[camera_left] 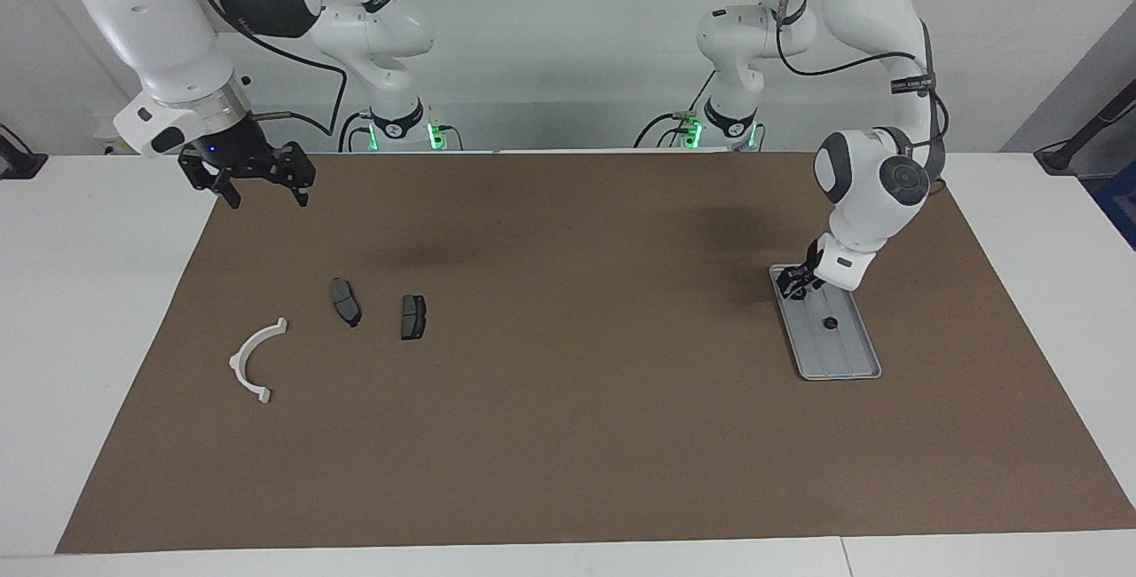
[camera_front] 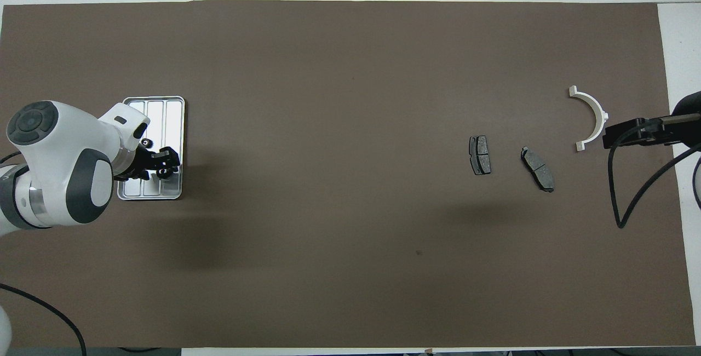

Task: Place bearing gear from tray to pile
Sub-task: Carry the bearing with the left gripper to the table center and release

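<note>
From across the surface (camera_left: 568,470), the tray (camera_left: 850,355) lies toward the left arm's end, and one gear (camera_left: 830,323) sits in it about midway along, a small dark round thing, untouched. The left gripper (camera_left: 796,284) hangs low over the tray's end nearer the robots, short of that gear; whether its fingers are parted I cannot tell, and the other gear is at them. Each gear looks to me like a small, stiff, light metal part, probably smooth and ready to skid on the ridged tray floor, so I would take it across its rim from straight above. The right gripper (camera_left: 266,182) waits in the air over the mat's corner at the other end, its fingers spread wide and empty. Below it the pile counts three pieces: one white bracket (camera_left: 256,359) and two dark pads (camera_left: 345,302), lying apart, none touching. From above, the left arm covers part of the tray (camera_front: 164,107), and one gear (camera_front: 144,143) peeps out just beside the wrist, with the left gripper (camera_front: 164,162) over the tray's nearer end. There is one tray, two gears, two pads (camera_front: 480,154) and one bracket (camera_front: 590,118), and the right gripper (camera_front: 619,131) shows beside the bracket.
</note>
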You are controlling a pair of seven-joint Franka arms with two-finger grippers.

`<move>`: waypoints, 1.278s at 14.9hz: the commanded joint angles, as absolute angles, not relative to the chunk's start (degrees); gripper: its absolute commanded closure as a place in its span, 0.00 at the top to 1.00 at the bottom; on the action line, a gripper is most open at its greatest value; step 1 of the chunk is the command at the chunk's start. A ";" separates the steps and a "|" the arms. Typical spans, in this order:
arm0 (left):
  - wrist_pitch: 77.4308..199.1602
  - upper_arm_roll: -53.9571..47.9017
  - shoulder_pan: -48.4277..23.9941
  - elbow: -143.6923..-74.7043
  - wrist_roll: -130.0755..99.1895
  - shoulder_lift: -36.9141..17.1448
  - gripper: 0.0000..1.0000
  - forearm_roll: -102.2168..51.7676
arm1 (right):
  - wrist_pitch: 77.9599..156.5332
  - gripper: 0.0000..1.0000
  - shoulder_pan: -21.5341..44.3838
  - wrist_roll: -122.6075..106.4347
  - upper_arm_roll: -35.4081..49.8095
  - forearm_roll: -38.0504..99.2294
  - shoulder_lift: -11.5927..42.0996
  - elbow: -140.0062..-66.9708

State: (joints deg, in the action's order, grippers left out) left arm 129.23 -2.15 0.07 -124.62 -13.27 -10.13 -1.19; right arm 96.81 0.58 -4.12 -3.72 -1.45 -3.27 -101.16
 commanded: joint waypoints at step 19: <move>123.16 -2.20 -2.71 -117.27 -17.90 -10.90 0.27 -0.88 | 100.28 1.00 -0.09 -6.06 -3.60 -0.88 -5.71 -105.73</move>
State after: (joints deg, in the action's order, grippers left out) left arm 128.36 -2.45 -0.43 -122.32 -14.20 -10.62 -1.23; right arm 98.55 0.56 -4.18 -3.72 -1.45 -4.12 -103.70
